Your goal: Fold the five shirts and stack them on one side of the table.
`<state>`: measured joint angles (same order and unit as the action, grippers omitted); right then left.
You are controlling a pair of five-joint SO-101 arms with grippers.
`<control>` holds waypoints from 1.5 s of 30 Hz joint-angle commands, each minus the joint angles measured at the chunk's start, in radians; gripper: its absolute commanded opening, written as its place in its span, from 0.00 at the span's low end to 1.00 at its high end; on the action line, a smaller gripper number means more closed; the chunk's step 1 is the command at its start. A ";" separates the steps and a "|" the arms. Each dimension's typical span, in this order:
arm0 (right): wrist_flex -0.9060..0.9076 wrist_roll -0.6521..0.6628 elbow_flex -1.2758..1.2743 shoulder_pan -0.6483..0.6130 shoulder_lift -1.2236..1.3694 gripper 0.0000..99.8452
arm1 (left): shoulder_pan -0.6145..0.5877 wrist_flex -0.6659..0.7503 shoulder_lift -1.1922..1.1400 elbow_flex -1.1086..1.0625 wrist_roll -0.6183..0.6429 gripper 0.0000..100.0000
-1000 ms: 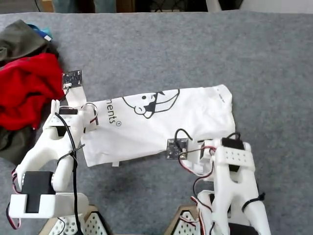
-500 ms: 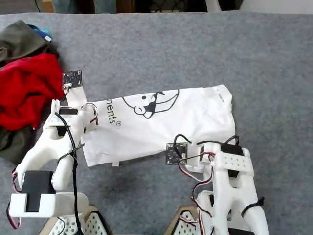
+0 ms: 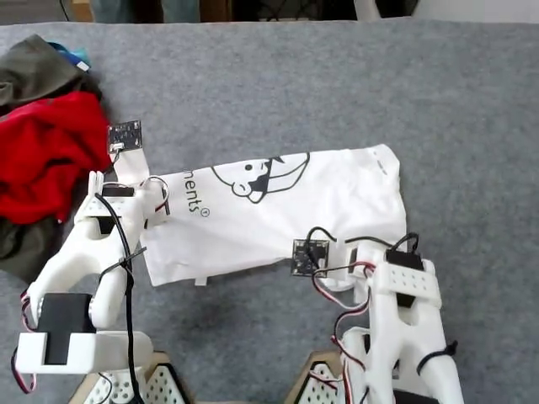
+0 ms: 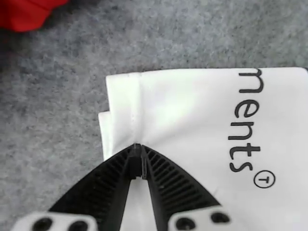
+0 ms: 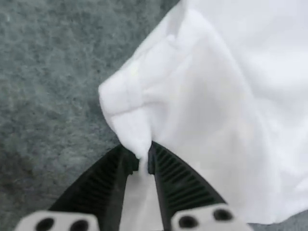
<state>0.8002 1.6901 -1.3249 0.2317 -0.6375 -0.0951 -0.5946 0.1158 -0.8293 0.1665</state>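
A white shirt (image 3: pixel 278 210) with a black print lies partly folded across the grey table (image 3: pixel 337 93). My left gripper (image 4: pixel 138 161) is shut on the white shirt (image 4: pixel 192 106) at its hem edge, at the shirt's left end in the high view (image 3: pixel 152 206). My right gripper (image 5: pixel 143 161) is shut on a bunched fold of the white shirt (image 5: pixel 221 96) at its near right edge, under the right arm (image 3: pixel 396 286). A red shirt (image 3: pixel 46 156) and dark shirts (image 3: pixel 34 67) lie heaped at the far left.
The heap of shirts takes up the table's left edge, close to the left arm (image 3: pixel 93 252). A strip of red cloth (image 4: pixel 29 9) lies beyond the hem. Bare grey table runs along the back and the right side.
The right arm has shifted a little right, its gripper closing on the shirt's edge. The left arm has not moved.
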 commanded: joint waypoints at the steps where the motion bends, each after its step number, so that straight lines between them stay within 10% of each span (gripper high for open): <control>1: 0.020 0.009 0.096 0.000 0.005 0.01 | -0.005 -0.006 0.003 0.045 0.008 0.03; 38: -0.330 -0.025 0.193 -0.267 0.005 0.02 | -0.002 -0.006 0.003 0.045 0.008 0.03; 45: -0.466 -0.267 0.243 -0.267 0.143 0.27 | -0.002 -0.006 0.003 0.045 0.008 0.03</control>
<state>0.4196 1.5044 -1.1377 -0.0230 -0.5439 -0.0951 -0.5946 0.1158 -0.8278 0.1665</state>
